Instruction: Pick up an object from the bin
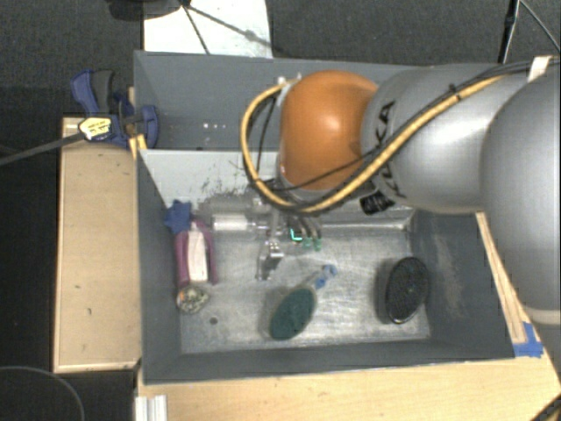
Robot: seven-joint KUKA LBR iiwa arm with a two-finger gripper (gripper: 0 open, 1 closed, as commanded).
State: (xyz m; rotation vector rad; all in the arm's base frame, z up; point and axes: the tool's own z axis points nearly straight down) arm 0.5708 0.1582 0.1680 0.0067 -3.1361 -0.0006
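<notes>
A: Any legible text in frame?
B: One. Dark block lettering (387,139) on the silver arm (465,147), just beside the orange cover (324,125). Reads "KUKA", letters running up the link.
A: Clean read?
B: Partly. A yellow-and-black cable (473,95) crosses the letters and hides bits of them.
A: Anything on the things in the bin (210,95)?
B: Pink-and-white pack (195,257) near the left wall could carry print, too small to tell. No numbers or signs I can read.
</notes>
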